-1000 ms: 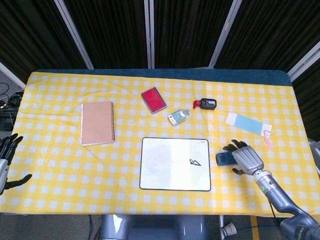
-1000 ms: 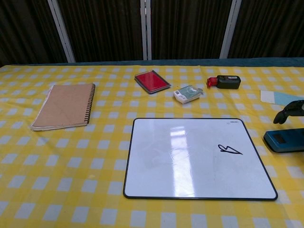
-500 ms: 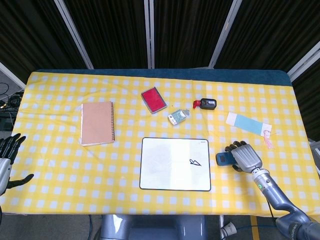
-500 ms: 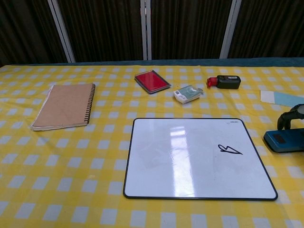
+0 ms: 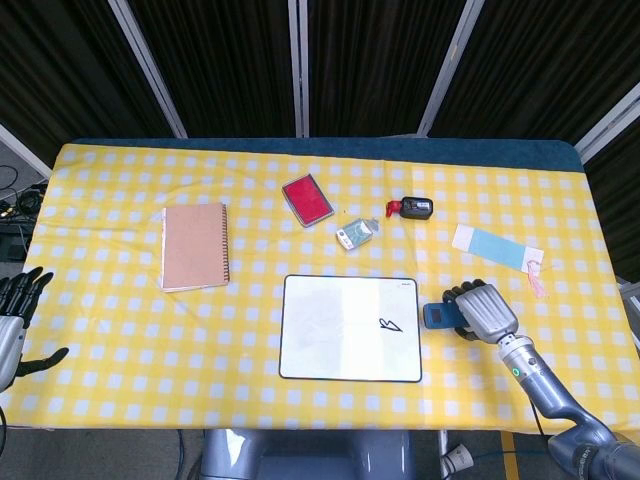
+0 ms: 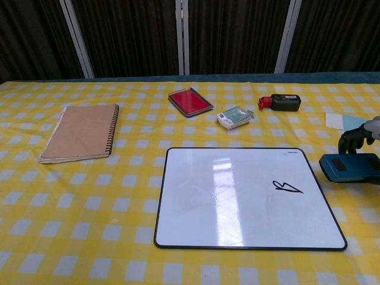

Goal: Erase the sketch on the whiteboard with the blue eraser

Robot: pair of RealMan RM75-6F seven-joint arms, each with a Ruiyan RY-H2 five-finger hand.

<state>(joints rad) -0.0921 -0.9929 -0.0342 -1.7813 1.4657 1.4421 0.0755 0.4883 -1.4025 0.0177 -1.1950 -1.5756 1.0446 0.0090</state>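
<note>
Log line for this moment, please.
phase: eraser pickup | right hand grips blue eraser beside whiteboard | sketch intact | left hand idle

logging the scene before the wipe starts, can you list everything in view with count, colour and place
whiteboard: 1, white with black frame, table centre-front
sketch: 1, black, right part of the whiteboard
blue eraser: 1, blue, just right of the whiteboard, in the right hand
notebook: 1, brown, spiral-bound, left
red case: 1, red, behind the whiteboard
small pack: 1, white and teal, centre
black item: 1, black with red end, right of the pack
paper strip: 1, light blue, far right
right hand: grips the eraser
left hand: at the left edge, holds nothing
</note>
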